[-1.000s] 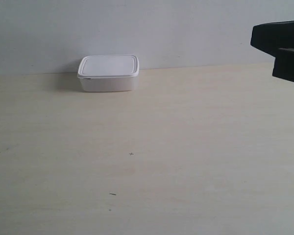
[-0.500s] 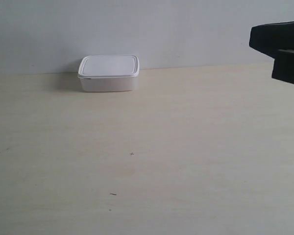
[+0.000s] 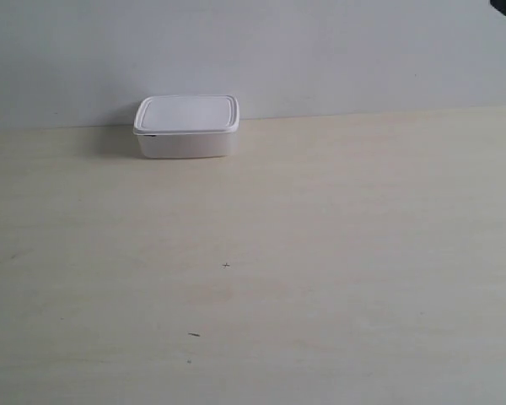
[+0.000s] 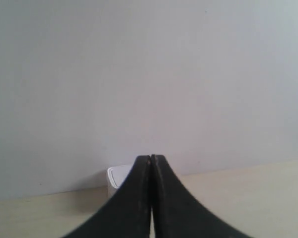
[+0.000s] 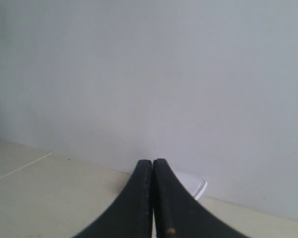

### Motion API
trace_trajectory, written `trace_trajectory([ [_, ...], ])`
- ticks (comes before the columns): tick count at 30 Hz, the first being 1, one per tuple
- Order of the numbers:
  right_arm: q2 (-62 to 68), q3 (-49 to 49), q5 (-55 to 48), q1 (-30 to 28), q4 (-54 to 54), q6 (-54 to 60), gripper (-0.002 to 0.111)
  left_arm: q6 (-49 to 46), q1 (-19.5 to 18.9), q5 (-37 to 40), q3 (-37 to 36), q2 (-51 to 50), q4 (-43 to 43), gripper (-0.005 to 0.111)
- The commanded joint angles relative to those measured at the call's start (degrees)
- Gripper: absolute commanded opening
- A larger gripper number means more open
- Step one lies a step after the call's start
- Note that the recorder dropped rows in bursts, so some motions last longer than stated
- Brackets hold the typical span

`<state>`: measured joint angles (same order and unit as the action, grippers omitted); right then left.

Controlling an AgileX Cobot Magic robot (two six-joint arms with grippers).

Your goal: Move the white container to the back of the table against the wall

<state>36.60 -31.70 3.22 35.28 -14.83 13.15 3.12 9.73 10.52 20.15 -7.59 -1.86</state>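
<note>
In the exterior view the white container stands lid-on at the far edge of the bench, at the foot of the wall. Whether its back side touches the wall I cannot tell. It looks like a light, stiff plastic box with smooth walls that are probably slippery. I would grip it across two opposite walls under the lid's rim, or push it by a side wall, never by the lid, which might pop off.

In the left wrist view the left pincer has its fingers pressed together. It holds nothing and is well apart from the container, of which one corner peeks out beside the fingers.

In the right wrist view the right pincer is likewise closed tight on nothing, with the container's corner showing beyond it by the wall.
</note>
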Motion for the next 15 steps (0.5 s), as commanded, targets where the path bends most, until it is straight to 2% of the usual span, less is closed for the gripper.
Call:
trace_trajectory([
  [1,-4.68,7.45,2.71,0.08,0.56,0.23,0.0,0.06,-0.11,-3.82,-3.58,0.53,0.01,0.0],
  [15,-20.63,26.87,2.6,0.08,0.31,0.23,0.0,0.06,-0.11,-8.17,-12.82,0.53,0.13,0.0],
])
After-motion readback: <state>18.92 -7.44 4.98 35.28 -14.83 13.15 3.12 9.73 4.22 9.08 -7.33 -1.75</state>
